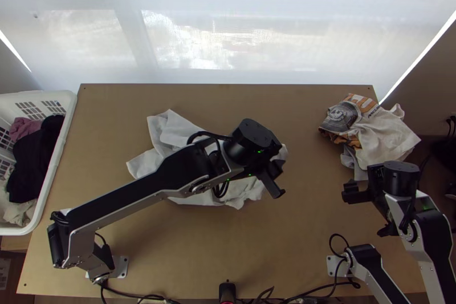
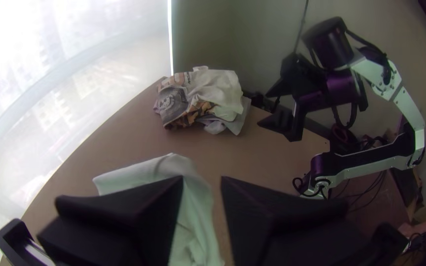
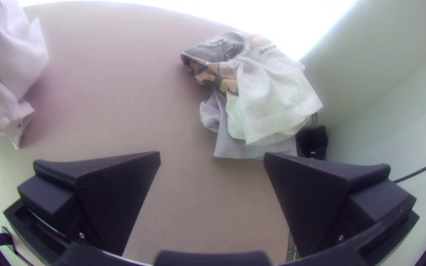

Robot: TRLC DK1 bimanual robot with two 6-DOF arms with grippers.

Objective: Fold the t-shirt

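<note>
From where I stand, at the near edge of the table, twelve o'clock is straight toward the window. The white t-shirt (image 1: 174, 133), as I take it to be, lies bunched at the left and middle of the table, under the left arm (image 1: 125, 194). As far as its uncovered parts let me judge, its long axis goes roughly from nine o'clock to three. The left gripper (image 2: 202, 178) is above its three o'clock end, with a moderate gap between its fingers, and they point away from the cloth. So most of the cloth lies toward nine or ten o'clock from this gripper. The right gripper (image 3: 212, 153) is wide apart and has nothing in it; for it the shirt is well away, also toward nine or ten. The left arm is clearly the nearer one, but I think it must turn back and go down before it can take an edge.

About the surface and the room: on the left stands a white laundry basket (image 1: 64, 144) with dark clothes (image 1: 34, 155) inside. The wooden table (image 1: 199, 252) is flat. Behind it, at twelve, hangs a pale, bright curtain (image 1: 285, 19). At the table's two o'clock corner rests a crumpled pile of garments (image 1: 387, 133).
</note>
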